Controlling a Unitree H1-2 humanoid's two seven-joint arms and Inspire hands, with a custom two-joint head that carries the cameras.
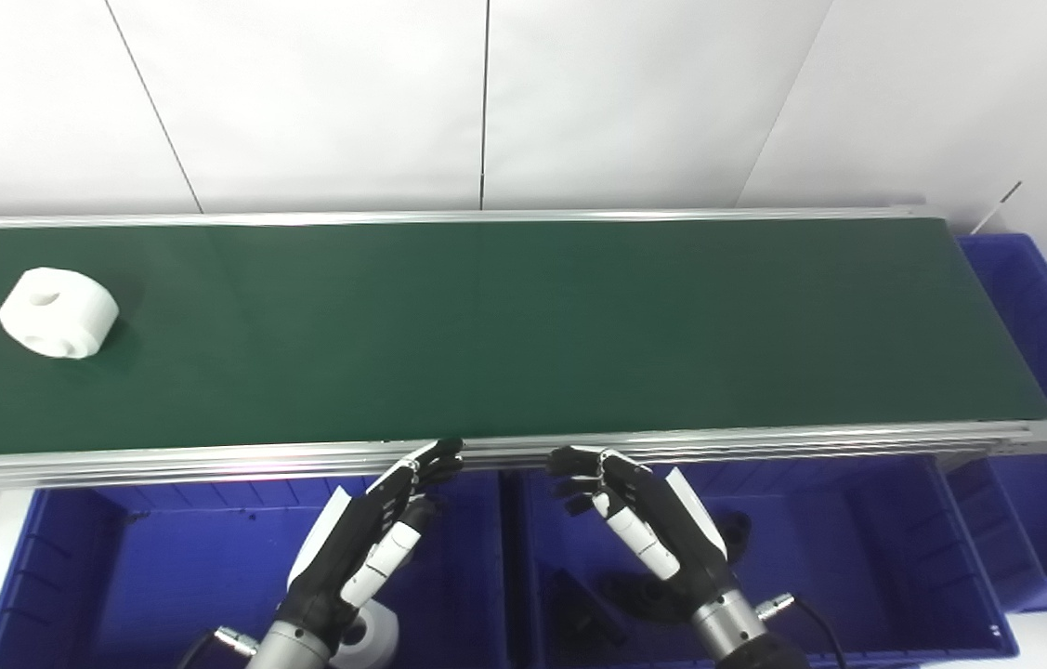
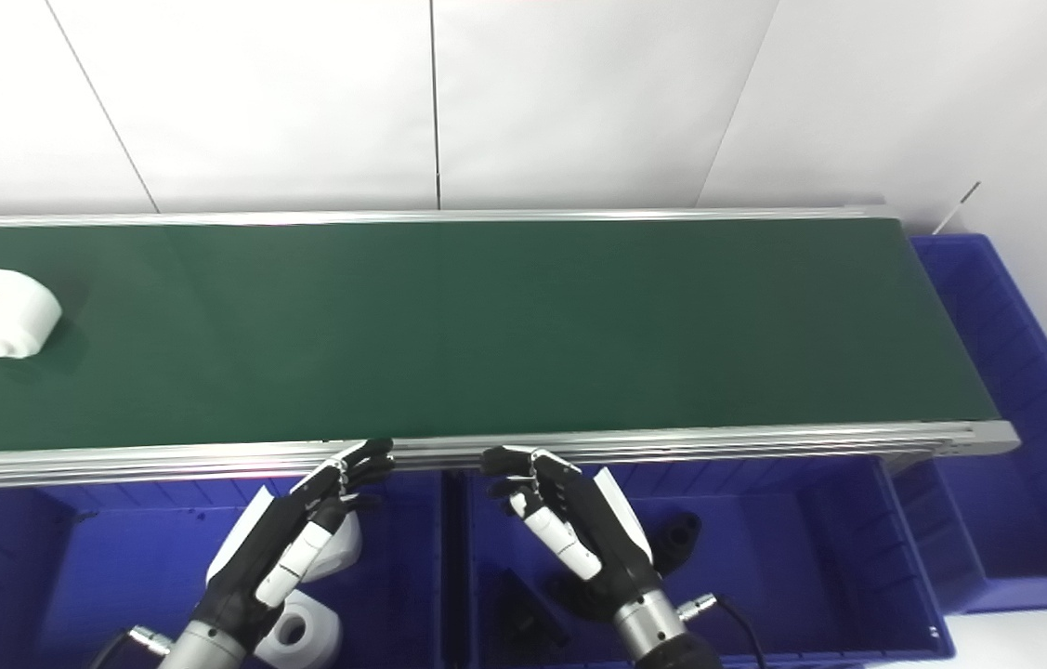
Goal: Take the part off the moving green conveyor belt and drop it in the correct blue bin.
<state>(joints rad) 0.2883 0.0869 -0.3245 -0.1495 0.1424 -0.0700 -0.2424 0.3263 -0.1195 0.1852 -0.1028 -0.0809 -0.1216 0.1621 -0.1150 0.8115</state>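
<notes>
Left eye view shows a white, chunky round plastic part with a hole in its top (image 1: 58, 312) lying at the far left of the long dark green conveyor belt (image 1: 523, 334), well apart from both hands. Below the belt's near aluminium rail, the left robot hand (image 1: 365, 548) and the right robot hand (image 1: 648, 534) hover empty with fingers spread above the blue plastic bins (image 1: 904, 557). White parts (image 2: 305, 632) lie in the left bin, black parts (image 2: 676, 534) in the middle bin.
</notes>
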